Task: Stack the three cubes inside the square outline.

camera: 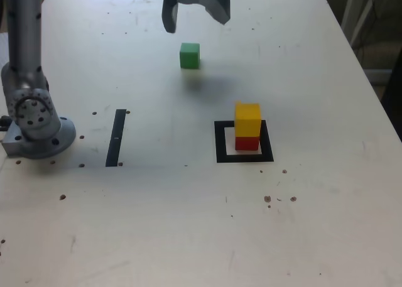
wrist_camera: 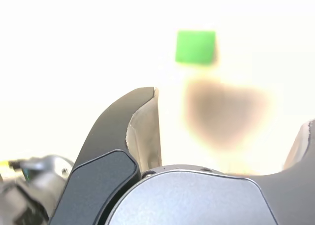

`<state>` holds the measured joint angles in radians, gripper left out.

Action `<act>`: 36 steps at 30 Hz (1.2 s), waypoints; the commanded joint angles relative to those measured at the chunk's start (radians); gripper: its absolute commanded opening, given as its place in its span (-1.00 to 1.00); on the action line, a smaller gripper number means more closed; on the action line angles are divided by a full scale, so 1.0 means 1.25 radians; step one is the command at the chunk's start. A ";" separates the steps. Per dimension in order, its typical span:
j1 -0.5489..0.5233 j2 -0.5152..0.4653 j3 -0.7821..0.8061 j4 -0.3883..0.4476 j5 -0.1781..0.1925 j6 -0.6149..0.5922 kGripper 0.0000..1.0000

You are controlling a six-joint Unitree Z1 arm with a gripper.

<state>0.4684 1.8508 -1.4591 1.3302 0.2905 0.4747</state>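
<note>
Inside the square outline (camera: 220, 142) the yellow cube (camera: 247, 119) sits on the red cube (camera: 247, 142) — mostly hidden beneath it. The green cube (camera: 190, 55) lies apart on the table (camera: 188, 224). Above it the hand (camera: 195, 20) hangs released and empty, its upper part cut off — its fingertips sharp in the wrist view

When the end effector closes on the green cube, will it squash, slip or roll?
The green cube looks solid with flat faces, so it probably stays stiff and won't roll. It sits flat on the table, apart from the other cubes, so tipping seems unlikely. Its smooth sides might slip, though the open end effector appears padded.
</note>
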 commanded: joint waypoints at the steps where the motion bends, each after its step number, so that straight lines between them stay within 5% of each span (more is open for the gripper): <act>1: 0.045 -0.017 0.013 -0.030 0.009 0.028 0.99; 7: 0.114 0.004 0.057 -0.108 0.014 0.087 0.98; 13: 0.116 0.058 0.117 -0.175 -0.019 0.114 0.92; 36: 0.122 0.138 0.117 -0.206 -0.064 0.133 0.60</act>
<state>0.6157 2.0171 -1.3134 1.0750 0.2152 0.6350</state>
